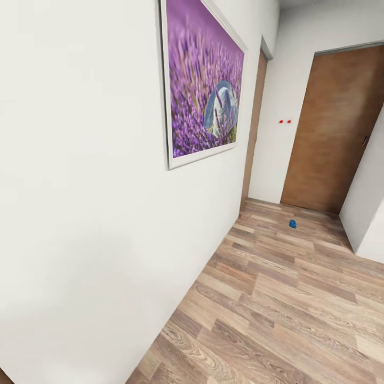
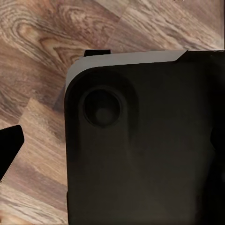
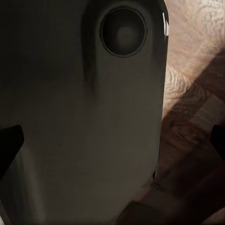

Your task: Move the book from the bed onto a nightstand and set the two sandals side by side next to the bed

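Head view: blue sandal (image 1: 293, 224) far ahead on floor (image 1: 277, 309).

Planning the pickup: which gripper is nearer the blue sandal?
Right, likely, marginally: blue sandal lies far ahead, right of centre; left gripper and right gripper both tucked by robot's body.

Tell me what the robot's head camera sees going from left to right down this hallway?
White wall → purple flower picture → narrow brown door edge → two red dots → small blue thing on the floor → big brown door.
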You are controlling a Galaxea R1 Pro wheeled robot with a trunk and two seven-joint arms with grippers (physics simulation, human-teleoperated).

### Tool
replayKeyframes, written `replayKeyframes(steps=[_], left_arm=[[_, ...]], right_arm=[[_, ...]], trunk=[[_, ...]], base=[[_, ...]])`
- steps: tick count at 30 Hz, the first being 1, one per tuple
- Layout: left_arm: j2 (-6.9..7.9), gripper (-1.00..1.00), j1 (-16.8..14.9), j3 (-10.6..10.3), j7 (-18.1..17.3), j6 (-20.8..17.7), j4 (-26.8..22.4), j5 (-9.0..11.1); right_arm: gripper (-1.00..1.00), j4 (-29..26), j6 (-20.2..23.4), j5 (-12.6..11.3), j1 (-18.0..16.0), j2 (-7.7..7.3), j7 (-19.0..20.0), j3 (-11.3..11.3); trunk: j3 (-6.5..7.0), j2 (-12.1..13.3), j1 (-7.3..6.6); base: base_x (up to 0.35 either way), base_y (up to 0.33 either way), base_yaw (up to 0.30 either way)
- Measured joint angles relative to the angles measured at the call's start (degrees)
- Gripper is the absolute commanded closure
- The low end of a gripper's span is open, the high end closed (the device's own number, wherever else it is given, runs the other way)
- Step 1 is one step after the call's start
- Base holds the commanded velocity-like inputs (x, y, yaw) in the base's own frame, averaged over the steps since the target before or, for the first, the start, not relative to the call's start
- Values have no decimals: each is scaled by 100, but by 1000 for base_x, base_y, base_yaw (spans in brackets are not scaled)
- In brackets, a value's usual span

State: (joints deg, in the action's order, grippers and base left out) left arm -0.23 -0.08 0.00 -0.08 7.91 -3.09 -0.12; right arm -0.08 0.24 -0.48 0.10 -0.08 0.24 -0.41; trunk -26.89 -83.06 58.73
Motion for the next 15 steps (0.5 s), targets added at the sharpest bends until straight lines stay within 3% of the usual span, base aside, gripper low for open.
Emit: replayKeyframes(steps=[15], left_arm=[[-2,-100,0,0,0,0,0,1]], right_arm=[[-100,0,-1,0,0,0,0,0]], trunk=[[0,0,0]], base=[[0,0,-273]])
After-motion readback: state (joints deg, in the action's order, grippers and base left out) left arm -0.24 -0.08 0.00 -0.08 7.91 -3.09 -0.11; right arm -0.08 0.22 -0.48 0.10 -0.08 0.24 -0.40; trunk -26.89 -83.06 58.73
